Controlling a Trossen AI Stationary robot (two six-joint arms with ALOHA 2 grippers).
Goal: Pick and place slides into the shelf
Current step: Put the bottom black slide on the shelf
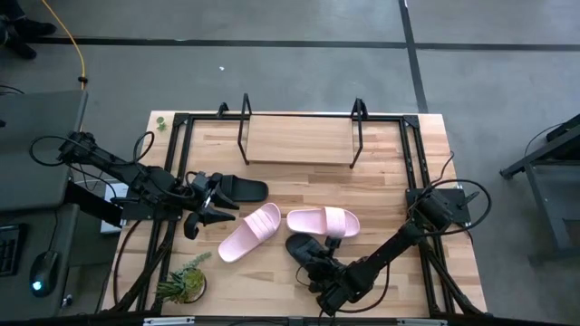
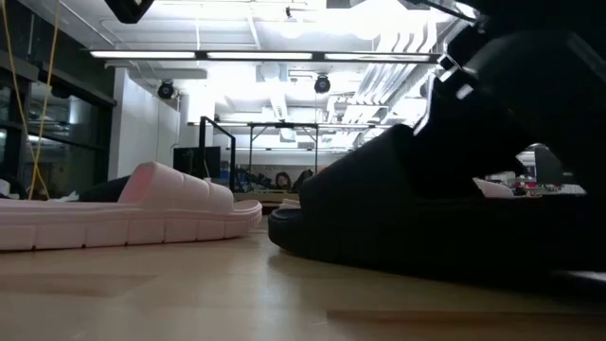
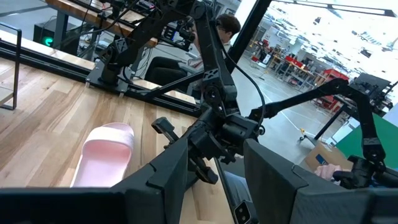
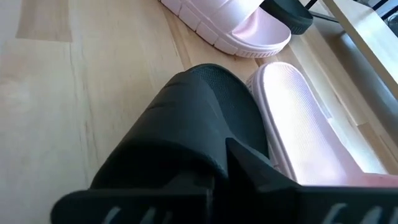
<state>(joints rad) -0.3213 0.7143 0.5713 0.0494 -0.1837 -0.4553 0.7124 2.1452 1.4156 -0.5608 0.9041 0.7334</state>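
Now right gripper (image 1: pixel 319 264) on black slide (image 1: pixel 304 246)

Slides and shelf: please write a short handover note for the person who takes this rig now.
Right gripper: shut on the near black slide.
Left gripper: open, high above the table, not gripping.
Two pink slides lie mid-table.
Shelf: holds nothing.
Done: none placed.
Left: all four slides.

Grey floor (image 1: pixel 299 72), bright ceiling lights (image 2: pixel 284 55)
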